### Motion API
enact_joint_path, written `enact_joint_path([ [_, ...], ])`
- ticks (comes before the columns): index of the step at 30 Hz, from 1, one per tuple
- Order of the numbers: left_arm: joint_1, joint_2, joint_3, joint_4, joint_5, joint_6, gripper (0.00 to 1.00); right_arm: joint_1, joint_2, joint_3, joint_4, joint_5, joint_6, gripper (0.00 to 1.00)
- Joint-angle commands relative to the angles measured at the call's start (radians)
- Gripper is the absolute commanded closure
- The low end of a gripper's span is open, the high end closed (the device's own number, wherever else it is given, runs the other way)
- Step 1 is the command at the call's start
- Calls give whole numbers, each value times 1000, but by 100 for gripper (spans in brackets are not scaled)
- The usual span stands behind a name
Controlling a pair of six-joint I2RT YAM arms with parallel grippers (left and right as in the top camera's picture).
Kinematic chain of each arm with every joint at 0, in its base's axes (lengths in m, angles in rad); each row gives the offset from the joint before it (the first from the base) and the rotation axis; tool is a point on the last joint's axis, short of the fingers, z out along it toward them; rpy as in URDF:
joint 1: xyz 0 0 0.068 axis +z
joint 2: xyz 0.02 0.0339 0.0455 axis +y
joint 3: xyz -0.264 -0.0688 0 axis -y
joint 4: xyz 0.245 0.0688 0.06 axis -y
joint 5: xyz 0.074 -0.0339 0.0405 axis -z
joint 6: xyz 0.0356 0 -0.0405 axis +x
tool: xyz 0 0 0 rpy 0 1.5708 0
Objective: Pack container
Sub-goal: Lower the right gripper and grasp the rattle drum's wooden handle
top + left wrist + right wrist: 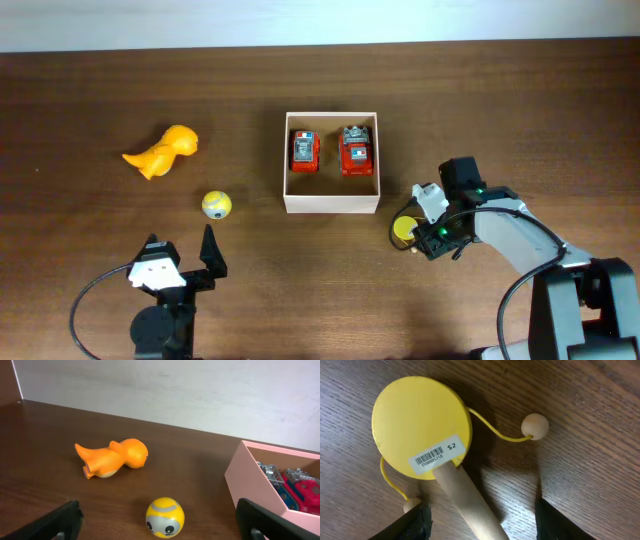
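1. The right gripper (482, 520) is open, pointing down at the tabletop (500, 90). Its two dark fingers (415, 522) stand either side of a wooden handle (465, 500), with a gap showing on each side.
2. The handle belongs to a yellow drum (420, 425) lying flat on the wood. A barcode sticker (437, 455) sits on its face near the handle.
3. Two yellow cords run from the drum's edge to wooden beads: one bead (535, 425) lies out to the side, and the other (411, 506) lies just beside a finger.
4. The container (331, 205) stands in the middle of the tabletop, near the drum, to its left and farther from the robot. It is apart from both grippers.
5. Inside it, two red trucks lie side by side against the far wall: one (304, 151) on the left and one (357, 150) on the right. The near half shows bare cardboard.
6. The left gripper (181, 248) is wide open and empty, well above the tabletop, well apart from the container.
7. A yellow ball (216, 205) with a grey face lies just ahead of it, between that gripper and the container's left wall.
8. An orange dinosaur (165, 152) lies on its side farther off, beyond the ball and to the left.
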Motion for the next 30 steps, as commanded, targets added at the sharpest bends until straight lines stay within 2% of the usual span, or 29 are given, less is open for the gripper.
enact_joint_path([
  [1,5,-8,-5,3,4,16,1,-3,12,-31,9,5,50,40],
  [2,5,-8,-5,3,4,16,1,-3,12,-31,14,5,77,43],
  [7,5,-8,-5,3,4,16,1,-3,12,-31,24,-11,217,45],
  [10,5,-8,-5,3,4,16,1,-3,12,-31,24,-11,319,55],
  [13,5,-8,-5,3,4,16,1,-2,12,-31,24,-14,390,59],
  [21,5,-8,-5,3,4,16,1,-2,12,-31,16,-19,394,67],
  [30,5,-8,-5,2,4,16,1,-2,12,-31,9,-155,394,71],
])
